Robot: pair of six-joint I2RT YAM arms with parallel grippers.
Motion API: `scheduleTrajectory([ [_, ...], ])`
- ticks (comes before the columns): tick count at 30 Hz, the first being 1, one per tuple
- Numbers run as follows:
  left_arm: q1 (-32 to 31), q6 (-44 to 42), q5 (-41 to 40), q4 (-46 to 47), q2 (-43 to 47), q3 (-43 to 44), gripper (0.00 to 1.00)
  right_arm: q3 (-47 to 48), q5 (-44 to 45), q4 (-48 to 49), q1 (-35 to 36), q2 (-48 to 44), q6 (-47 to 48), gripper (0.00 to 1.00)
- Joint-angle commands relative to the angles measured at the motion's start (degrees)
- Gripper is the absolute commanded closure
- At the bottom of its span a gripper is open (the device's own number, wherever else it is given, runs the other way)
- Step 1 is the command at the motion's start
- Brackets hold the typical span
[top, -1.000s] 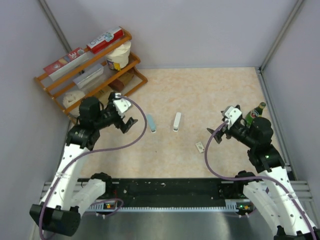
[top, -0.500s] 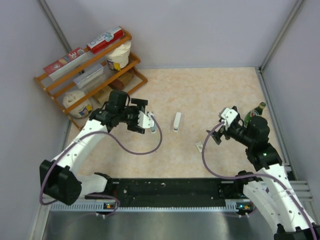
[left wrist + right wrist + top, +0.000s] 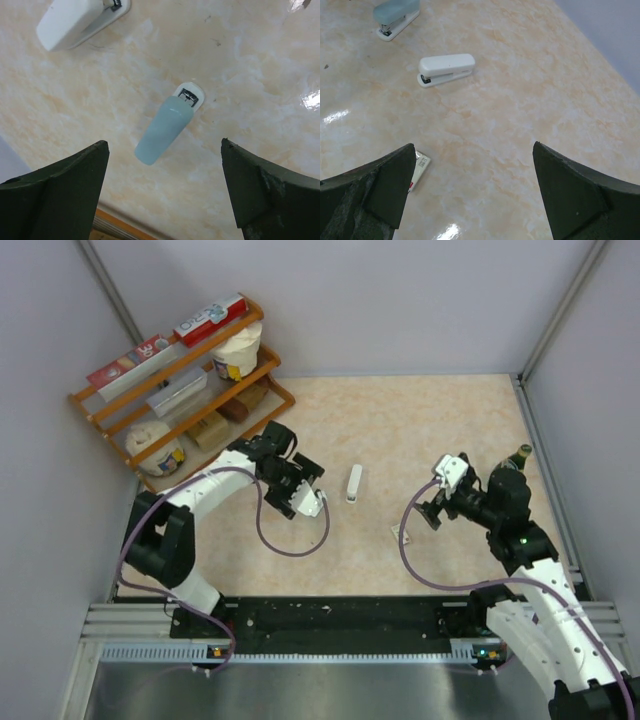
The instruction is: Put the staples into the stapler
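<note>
Now that the left end effector [image 3: 162, 147] has swung across from the rack [image 3: 256, 312], it is hovering released directly above the light-blue stapler [image 3: 164, 131]. The right end effector [image 3: 474, 147], likewise released, is nearing the staples [image 3: 420, 167] lying beside one finger [image 3: 385, 185]; loading is not yet beginning.

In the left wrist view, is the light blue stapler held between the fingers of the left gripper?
No, the light blue stapler lies free on the table, and the left gripper hangs open over it without touching it.
</note>
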State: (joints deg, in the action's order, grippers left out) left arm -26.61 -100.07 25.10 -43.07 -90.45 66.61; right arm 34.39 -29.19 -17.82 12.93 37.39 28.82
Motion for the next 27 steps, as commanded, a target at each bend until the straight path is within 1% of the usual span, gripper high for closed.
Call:
scheduleTrajectory([
  [1,-0.90,-3.81,-3.03,-0.97,-3.58,3.26,0.04,-0.03,-0.87,0.86,-0.54,0.06,1.07,0.02],
  [9,-1.69,-3.29,-5.50,2.72,-9.30,4.23,0.12,-0.20,-1.48,0.86,-0.54,0.49,1.33,0.02],
  [12,-2.21,-3.02,-6.55,4.13,-11.05,4.49,0.16,-0.29,-1.22,0.86,-0.62,0.32,1.50,0.02],
  [14,-2.74,-3.02,-7.87,4.22,-12.28,4.84,0.26,-0.38,-1.22,0.86,-0.54,0.06,1.59,0.02],
  [17,-3.27,-2.85,-8.93,4.31,-13.25,5.02,0.36,-0.47,-1.57,0.86,-0.54,0.23,1.68,0.02],
  [19,-3.53,-3.20,-9.37,3.96,-13.43,5.02,0.39,-0.55,-1.66,0.86,-0.54,0.14,1.77,0.02],
  [21,-3.62,-3.46,-9.81,3.26,-13.43,5.02,0.46,-0.55,-1.66,0.86,-0.54,0.06,1.77,0.02],
  [27,-4.15,-1.97,-9.29,1.68,-12.82,5.28,0.52,-0.82,-2.36,0.95,-0.54,-0.12,1.94,0.02],
])
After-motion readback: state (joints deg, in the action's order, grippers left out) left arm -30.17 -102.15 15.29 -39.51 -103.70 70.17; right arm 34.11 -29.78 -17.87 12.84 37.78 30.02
